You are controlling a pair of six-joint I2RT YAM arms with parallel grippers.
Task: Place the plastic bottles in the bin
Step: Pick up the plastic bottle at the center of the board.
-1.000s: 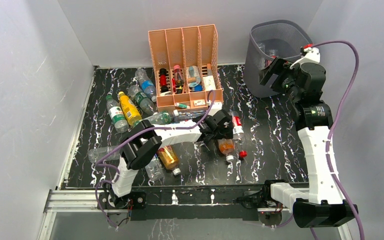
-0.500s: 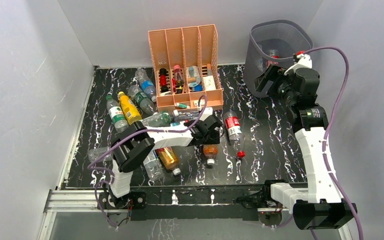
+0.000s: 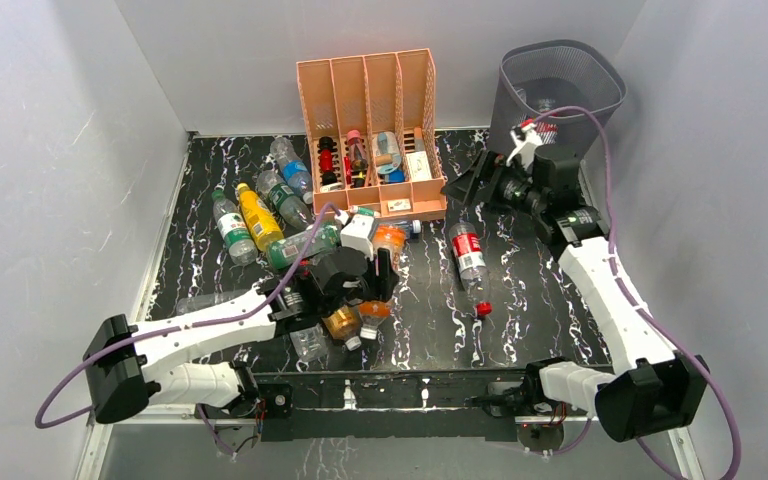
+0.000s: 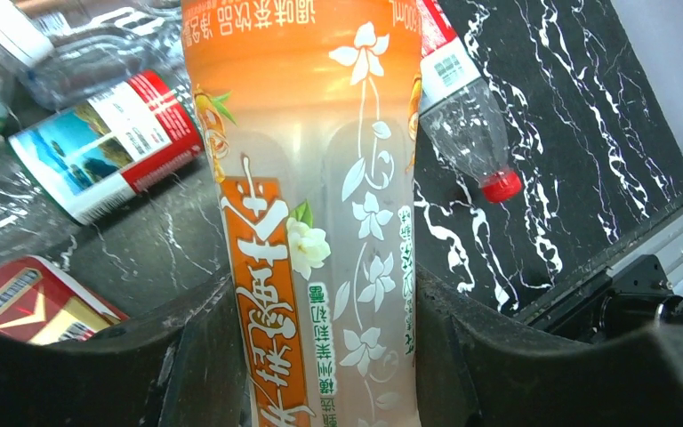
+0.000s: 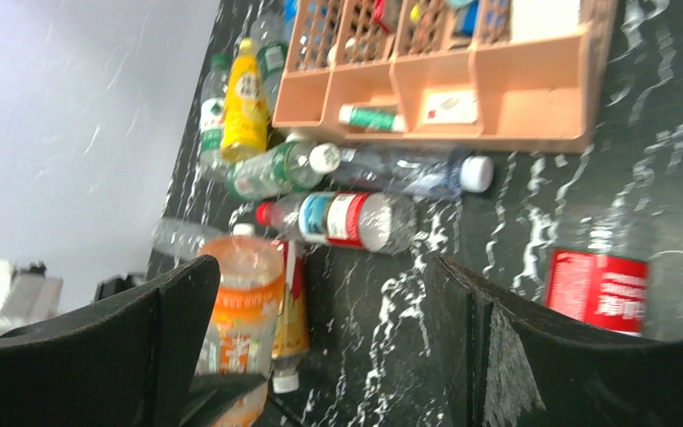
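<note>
Left hand point(image 4: 325, 356) is pinched on an orange bottle point(image 4: 307, 178). Its two dark fingers point(image 4: 187, 356) press the sides low on the flowered label, and the bottle stands roughly upright between them. It looks clear of the desk point(image 4: 587, 116).

From above, this grip sits near the front middle of the desk, just over an amber bottle point(image 3: 345, 325) lying on its side. The bin point(image 3: 510, 110) stands at the far right corner, well apart from the held bottle.

Right hand point(image 5: 320, 347) is spread wide with nothing between its fingers. It hangs in front of the bin and faces back across the desk. A red-labelled bottle point(image 3: 468, 255) lies on its side between the two hands.

Further out, a yellow bottle point(image 3: 257, 215), a green bottle point(image 3: 300, 245) and several clear ones lie loose at the left, beside the peach organizer point(image 3: 370, 130). So most of the plastic bottles are not yet in the bin.

The orange bottle looks empty — pale and see-through above the label — so I judge it light and thin-walled. A hard squeeze would likely dent it, and the glossy label could let it slide or twist. The ribbed middle of the body seems the safest place to hold, since a grip near the neck would let it swing. The ones lying down are round and will probably roll if nudged, so taking them across the belly seems best.
</note>
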